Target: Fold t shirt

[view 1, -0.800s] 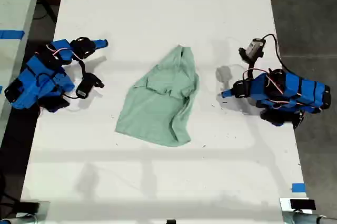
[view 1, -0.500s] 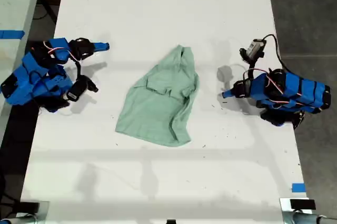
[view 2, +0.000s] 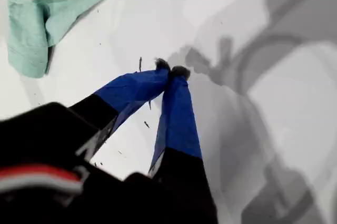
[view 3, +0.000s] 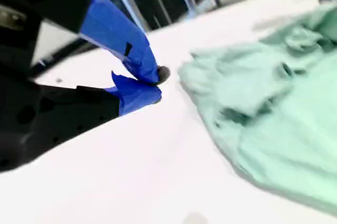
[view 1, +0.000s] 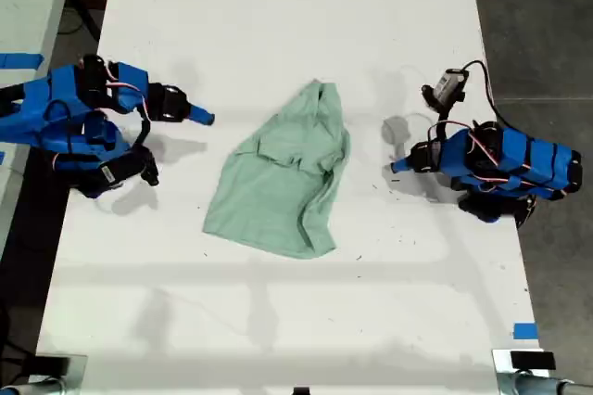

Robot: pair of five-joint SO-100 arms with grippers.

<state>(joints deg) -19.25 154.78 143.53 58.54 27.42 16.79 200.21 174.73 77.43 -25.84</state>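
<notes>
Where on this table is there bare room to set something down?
The wide strips of table beyond the t shirt, toward the exterior view's top and bottom, are bare. It is tighter in the gaps between the t shirt and my second gripper and my first gripper.

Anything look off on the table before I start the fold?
The t shirt is not laid flat: it lies skewed on the white table, rumpled, its upper part bunched and one edge folded over itself. No tear or stain shows. My first gripper and my second gripper are off the cloth, tips together, holding nothing.
</notes>
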